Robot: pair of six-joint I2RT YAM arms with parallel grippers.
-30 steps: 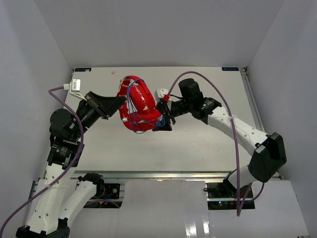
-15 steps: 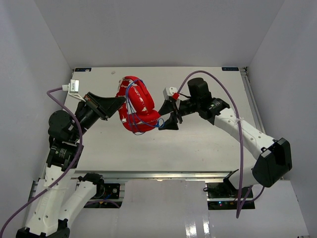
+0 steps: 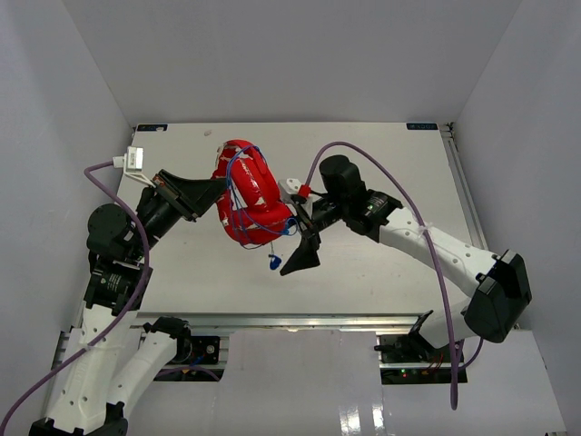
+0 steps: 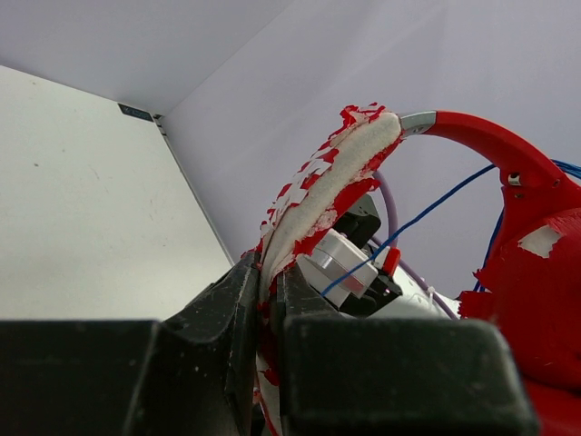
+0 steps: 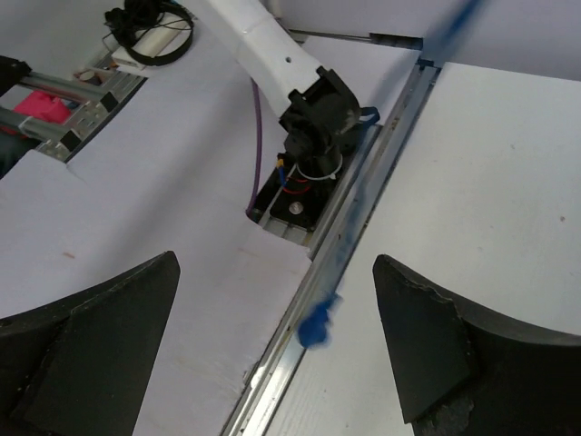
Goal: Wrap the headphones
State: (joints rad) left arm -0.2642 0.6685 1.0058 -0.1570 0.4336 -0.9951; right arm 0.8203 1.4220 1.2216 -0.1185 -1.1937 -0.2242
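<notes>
The headphones (image 3: 250, 195) are being held off the surface (image 3: 381, 163) by the left gripper (image 4: 268, 272), jaws clamped on the headband (image 4: 472, 132), while the cord (image 5: 363, 209) is being left loose between the wide-open, empty jaws of the right gripper (image 5: 277, 354), so wound loops could slip off.

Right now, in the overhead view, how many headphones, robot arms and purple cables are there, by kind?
Headphones: 1
Robot arms: 2, left arm and right arm
Purple cables: 2, left cable and right cable
Total: 5
</notes>
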